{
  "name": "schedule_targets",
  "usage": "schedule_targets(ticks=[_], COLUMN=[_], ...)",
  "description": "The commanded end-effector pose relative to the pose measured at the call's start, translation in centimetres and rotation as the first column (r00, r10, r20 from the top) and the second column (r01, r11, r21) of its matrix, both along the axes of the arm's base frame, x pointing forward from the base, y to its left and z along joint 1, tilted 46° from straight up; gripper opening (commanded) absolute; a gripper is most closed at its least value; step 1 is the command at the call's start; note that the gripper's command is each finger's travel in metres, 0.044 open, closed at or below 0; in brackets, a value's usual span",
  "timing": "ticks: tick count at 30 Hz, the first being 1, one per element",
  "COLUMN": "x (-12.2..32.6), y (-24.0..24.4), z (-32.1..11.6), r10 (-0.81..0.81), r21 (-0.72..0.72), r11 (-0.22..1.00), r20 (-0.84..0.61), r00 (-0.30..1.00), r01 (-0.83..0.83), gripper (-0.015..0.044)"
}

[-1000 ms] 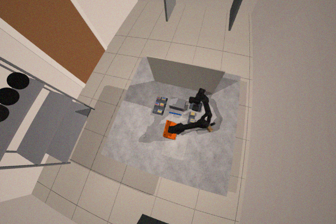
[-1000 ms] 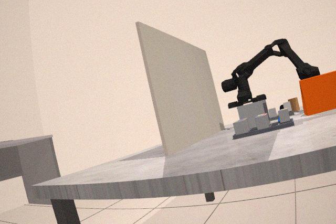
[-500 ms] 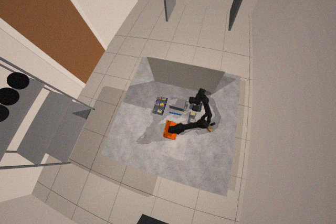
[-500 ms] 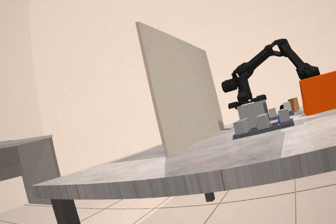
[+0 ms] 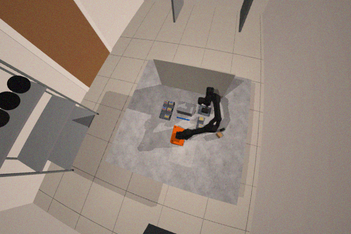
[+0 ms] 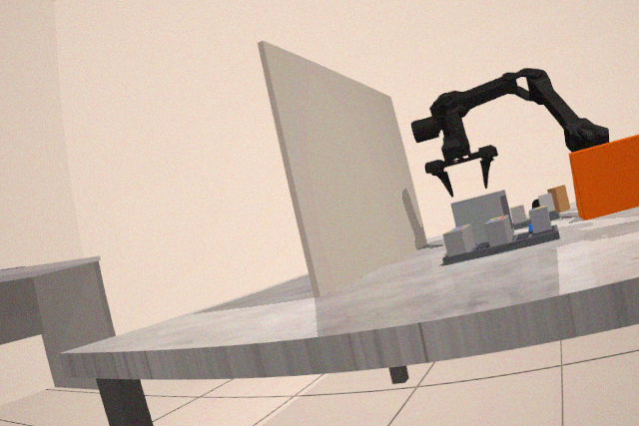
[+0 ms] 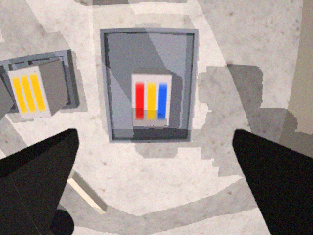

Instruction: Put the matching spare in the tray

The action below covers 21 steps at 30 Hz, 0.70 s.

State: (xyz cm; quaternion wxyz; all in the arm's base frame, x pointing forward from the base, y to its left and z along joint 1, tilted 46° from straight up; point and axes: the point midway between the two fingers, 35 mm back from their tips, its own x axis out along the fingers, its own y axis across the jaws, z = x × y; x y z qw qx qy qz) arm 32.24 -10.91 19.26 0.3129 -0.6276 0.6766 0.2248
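A pale block (image 7: pixel 152 100) with red, yellow and blue stripes on top stands inside the grey tray (image 7: pixel 149 30) (image 5: pixel 206 114), near its lower wall in the wrist view. My gripper (image 7: pixel 157 137) (image 6: pixel 468 192) is wide open above the tray, with nothing between its fingers. A block with three yellow stripes (image 7: pixel 28 93) stands in a rack (image 7: pixel 73 80) left of the tray in the wrist view. Several striped blocks stand in another rack (image 5: pixel 161 117) (image 6: pixel 500 249). I cannot pick out the mounted unit or read its back.
A large grey box (image 5: pixel 185 108) (image 6: pixel 477 210) stands between that rack and the tray. A blue strip (image 5: pixel 182 118) lies in front of it. An upright panel (image 5: pixel 192 76) (image 6: pixel 345 164) stands behind. A brown block (image 5: pixel 219 135) (image 6: pixel 558 199) and the orange base (image 5: pixel 178 142) (image 6: pixel 606 179) are nearby.
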Motion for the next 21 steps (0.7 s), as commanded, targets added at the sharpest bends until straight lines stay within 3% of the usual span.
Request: schedule_targets(ticks=[1, 21], x=[-0.27, -0.01], y=[1.19, 1.16], z=[1.42, 1.02], r10=[-0.006, 0.01], r21=[-0.006, -0.001], r11=[1.0, 1.0], r20=[0.001, 0.005], r00=[1.0, 1.0], r01=[0.006, -0.01], gripper=[0.044, 0.044])
